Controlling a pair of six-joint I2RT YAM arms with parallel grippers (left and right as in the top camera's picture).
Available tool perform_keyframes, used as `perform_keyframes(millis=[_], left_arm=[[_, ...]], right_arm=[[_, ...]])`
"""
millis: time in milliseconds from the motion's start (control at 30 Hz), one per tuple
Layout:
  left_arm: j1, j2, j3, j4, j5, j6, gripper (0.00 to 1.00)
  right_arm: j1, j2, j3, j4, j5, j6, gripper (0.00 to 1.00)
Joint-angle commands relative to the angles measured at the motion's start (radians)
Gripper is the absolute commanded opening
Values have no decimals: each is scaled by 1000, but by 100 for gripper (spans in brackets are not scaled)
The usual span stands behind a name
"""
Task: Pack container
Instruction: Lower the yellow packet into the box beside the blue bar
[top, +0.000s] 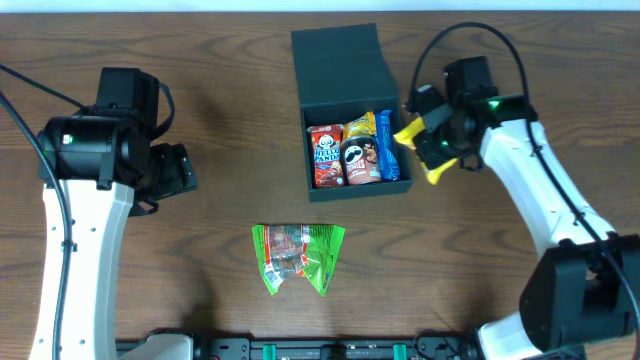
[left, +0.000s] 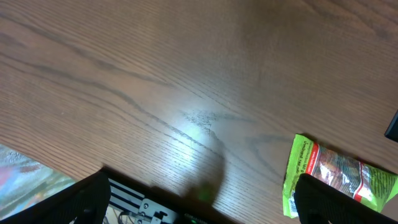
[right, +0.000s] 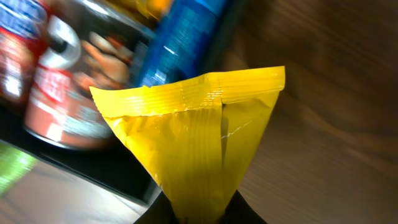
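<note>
The dark teal container (top: 345, 110) stands at the back middle of the table with its flap lid (top: 335, 55) folded open behind it. Inside are a red packet (top: 325, 155), a Pringles can (top: 361, 155), a yellow packet and a blue packet (top: 388, 150). My right gripper (top: 428, 142) hangs just right of the box, shut on a yellow snack packet (right: 199, 137), pinched at its narrow end; the box wall (right: 106, 165) lies left of it. A green snack packet (top: 298, 255) lies on the table in front of the box. My left gripper (top: 178, 170) is open over bare wood, far left.
In the left wrist view the green packet (left: 336, 171) lies by the right finger (left: 339, 202), and a black rail (left: 149, 205) runs along the table's front edge. Bare wood surrounds the box.
</note>
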Motion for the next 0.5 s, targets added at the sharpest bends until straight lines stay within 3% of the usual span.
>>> perform_keyframes(millis=[0, 133, 267, 467], left_arm=[[5, 1, -3, -3, -14, -3, 95], [5, 1, -3, -3, -14, -3, 95], [5, 1, -3, -3, -14, -3, 95], [5, 1, -3, -3, -14, -3, 95]], right_arm=[[58, 3, 21, 24, -50, 134, 14], [113, 3, 21, 73, -50, 219, 14], [153, 3, 21, 97, -34, 282, 20], [177, 3, 21, 138, 86, 476, 18]])
